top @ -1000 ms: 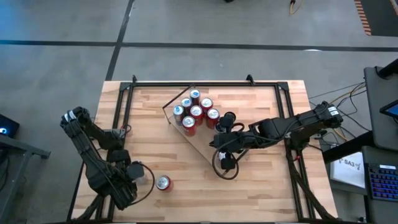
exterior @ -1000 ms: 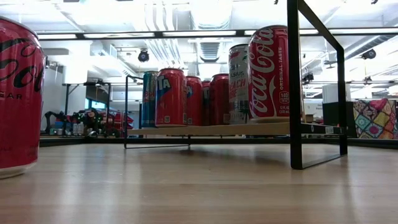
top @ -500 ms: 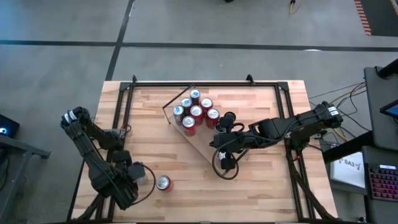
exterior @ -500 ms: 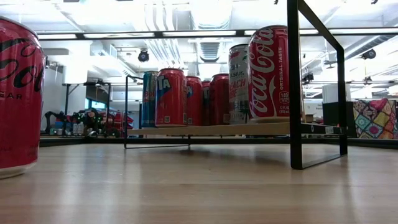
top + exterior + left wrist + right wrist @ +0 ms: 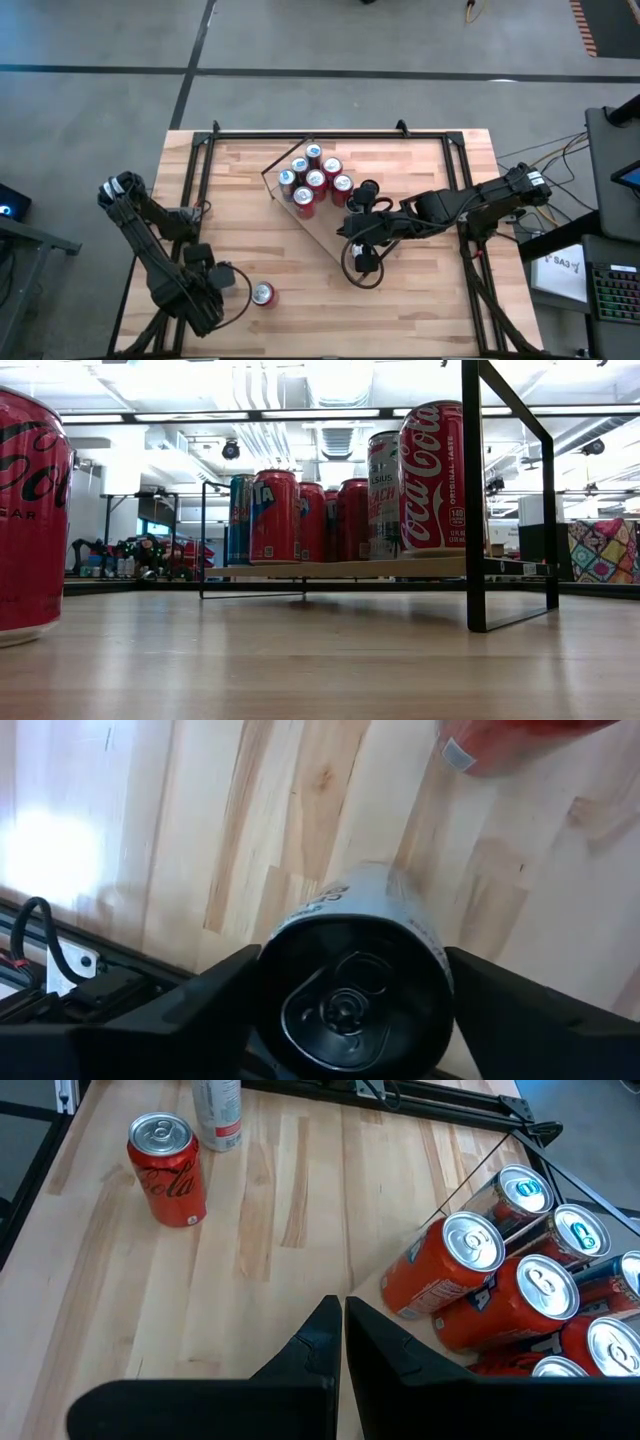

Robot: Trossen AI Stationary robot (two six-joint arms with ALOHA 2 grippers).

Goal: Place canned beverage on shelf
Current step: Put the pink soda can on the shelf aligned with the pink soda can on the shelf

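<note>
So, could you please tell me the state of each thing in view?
Silver can: upright on table, at left gripper.
Red can: upright on table, untouched.
Seven cans: upright, clustered on shelf.
Right gripper: jaws shut, empty, beside shelf.

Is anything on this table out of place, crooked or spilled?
The shelf sits askew, turned diagonally to the edges of the table, with its cans crowded at one end. Every can in view stands upright, and nothing looks spilled.
</note>
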